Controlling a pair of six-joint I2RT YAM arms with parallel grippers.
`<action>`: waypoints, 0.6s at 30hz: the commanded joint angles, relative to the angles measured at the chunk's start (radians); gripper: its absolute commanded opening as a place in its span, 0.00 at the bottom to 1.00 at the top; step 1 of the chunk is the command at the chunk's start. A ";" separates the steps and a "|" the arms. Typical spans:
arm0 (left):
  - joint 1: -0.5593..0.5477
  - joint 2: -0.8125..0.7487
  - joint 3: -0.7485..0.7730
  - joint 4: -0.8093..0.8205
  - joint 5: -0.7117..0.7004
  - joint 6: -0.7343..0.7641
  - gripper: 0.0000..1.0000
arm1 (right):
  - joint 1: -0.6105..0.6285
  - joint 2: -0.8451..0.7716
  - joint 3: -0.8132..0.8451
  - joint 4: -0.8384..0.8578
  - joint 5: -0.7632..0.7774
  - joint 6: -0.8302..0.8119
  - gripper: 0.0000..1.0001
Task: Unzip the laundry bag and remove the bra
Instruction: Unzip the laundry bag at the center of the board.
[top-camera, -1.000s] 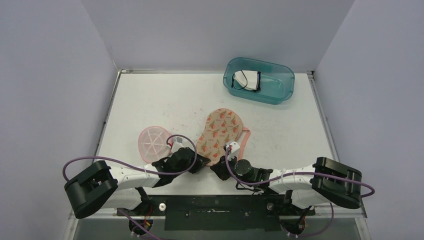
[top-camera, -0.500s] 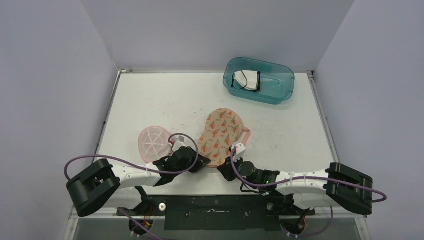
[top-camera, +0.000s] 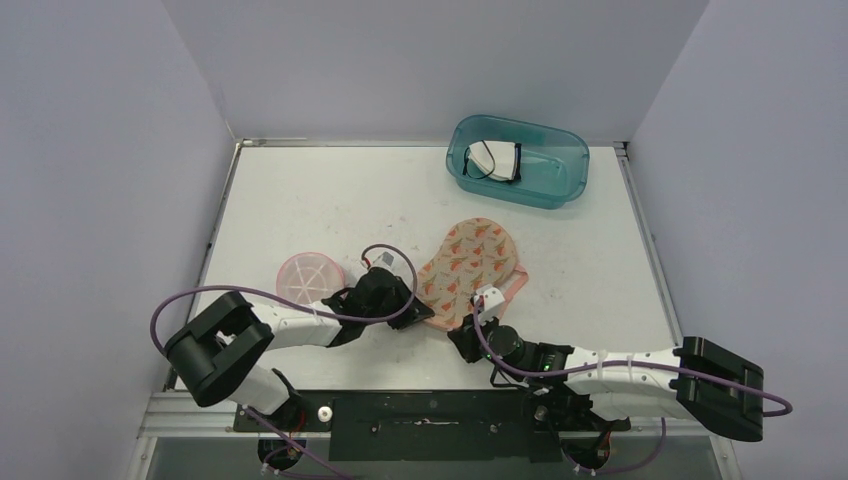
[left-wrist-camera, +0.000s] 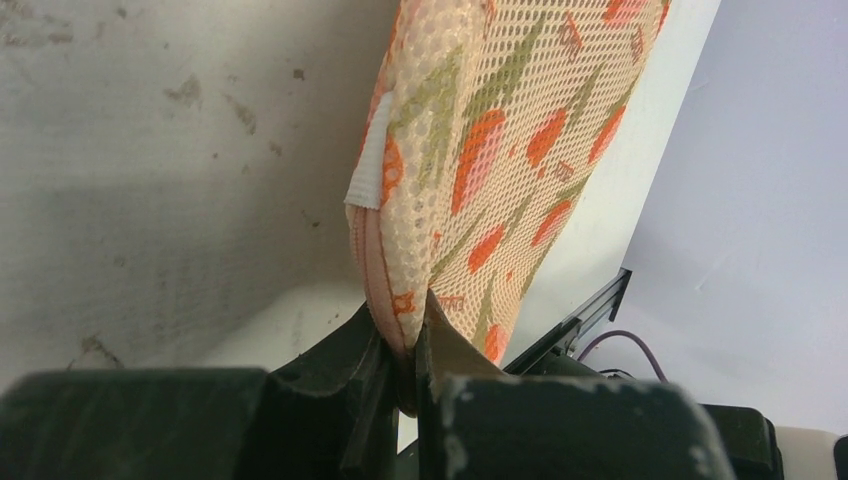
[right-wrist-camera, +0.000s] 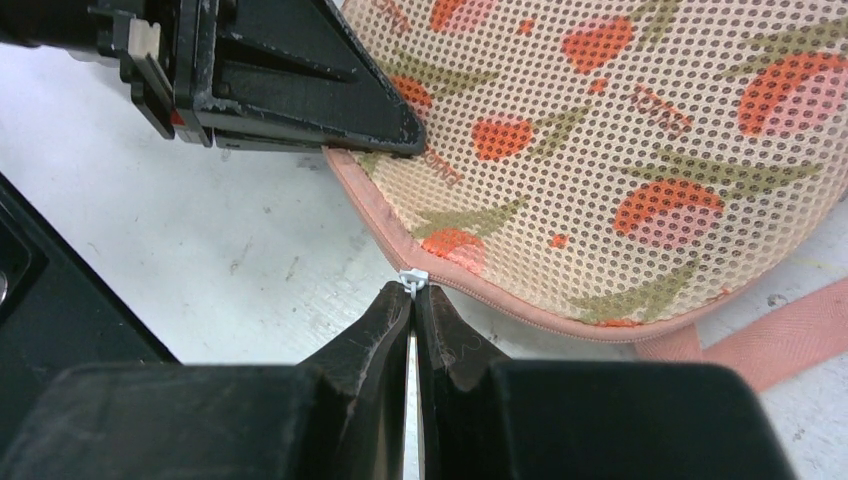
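Showing no opening yet, the bag (top-camera: 470, 262) is clamped by the left jaws, its zip pull (right-wrist-camera: 413, 277) pinched by the right jaws.

free: table (top-camera: 300, 195) far-left | blocked: pink dome (top-camera: 310, 277) near left claw (left-wrist-camera: 402, 348) | teal bin (top-camera: 560, 178) far-right

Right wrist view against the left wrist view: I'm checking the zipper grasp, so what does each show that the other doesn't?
Only the right wrist: the right fingers pinching the white zipper pull, and a pink strap. Only the left wrist: a white tab on the seam. Both: the mesh laundry bag, the left fingers gripping its edge, the table.
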 joint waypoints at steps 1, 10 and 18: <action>0.057 0.042 0.061 -0.006 0.005 0.099 0.03 | 0.007 -0.013 -0.021 0.011 0.038 0.000 0.05; 0.046 -0.057 -0.025 -0.034 0.029 0.010 0.76 | 0.009 0.059 0.017 0.086 0.004 0.005 0.05; -0.055 -0.295 -0.119 -0.158 -0.103 -0.108 0.87 | 0.014 0.129 0.049 0.150 -0.042 0.001 0.05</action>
